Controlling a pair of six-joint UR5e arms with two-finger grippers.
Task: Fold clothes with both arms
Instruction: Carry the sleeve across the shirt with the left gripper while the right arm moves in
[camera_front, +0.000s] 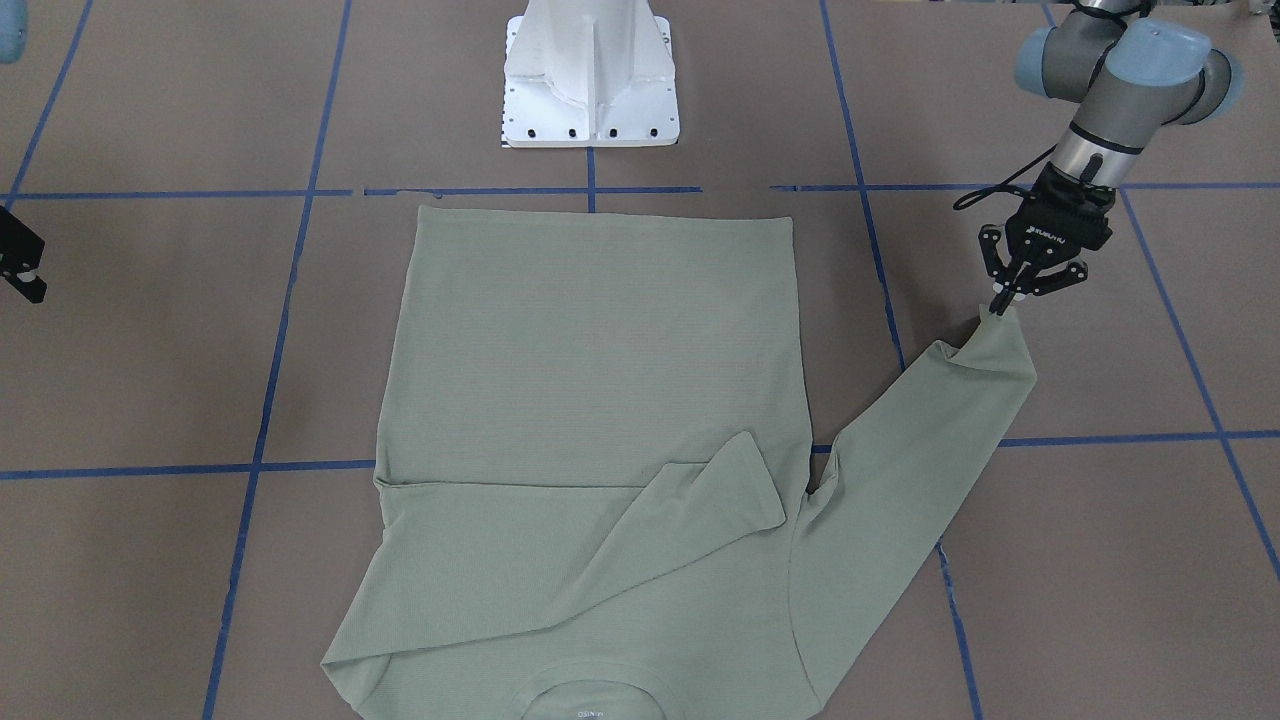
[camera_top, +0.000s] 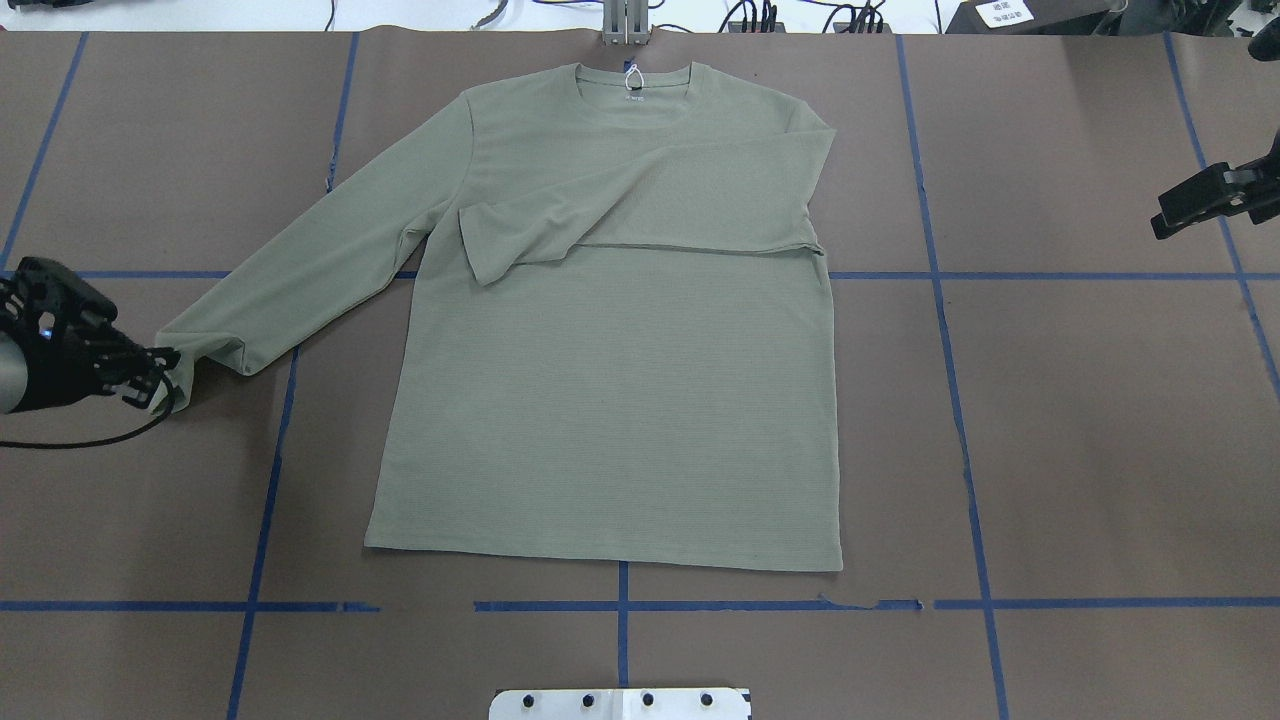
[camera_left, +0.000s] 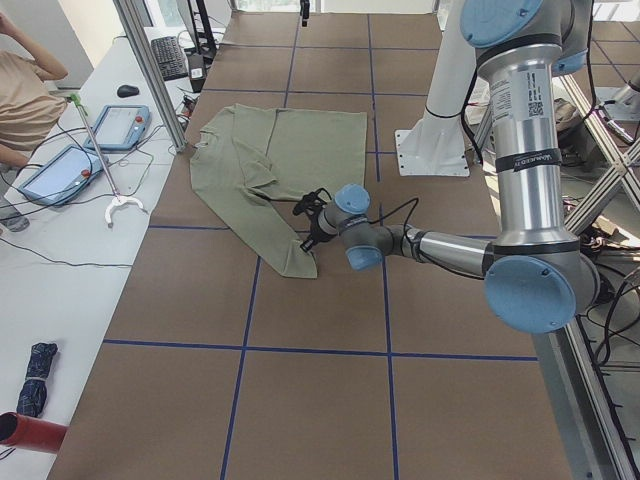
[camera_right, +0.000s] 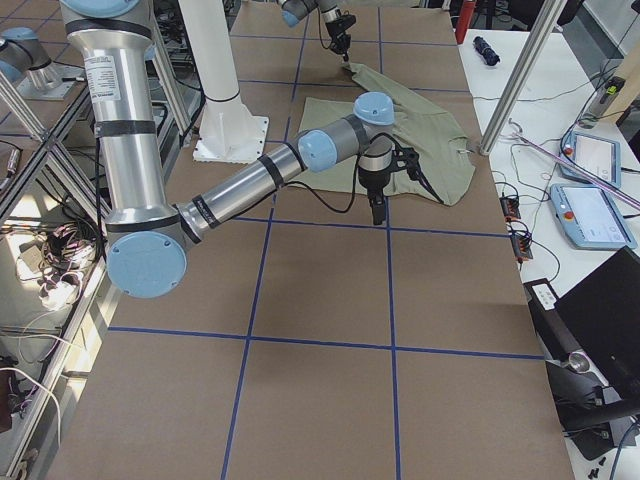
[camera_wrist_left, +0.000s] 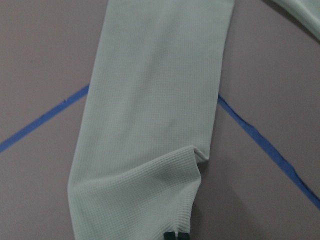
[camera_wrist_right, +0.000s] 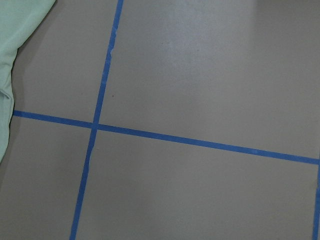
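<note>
The pale sage-green shirt lies flat on the brown table, neck with its white hang tag at the far side. One sleeve is folded across the chest. The other sleeve stretches out to my left. My left gripper is shut on that sleeve's cuff, lifted a little above the table; it also shows in the front view. My right gripper hangs off the shirt to my right, empty and seemingly open. Its wrist view shows only a shirt edge.
The white pedestal stands just behind the shirt's hem. Blue tape lines grid the brown table cover. Tablets, cables and a person are along the far bench beyond the table edge.
</note>
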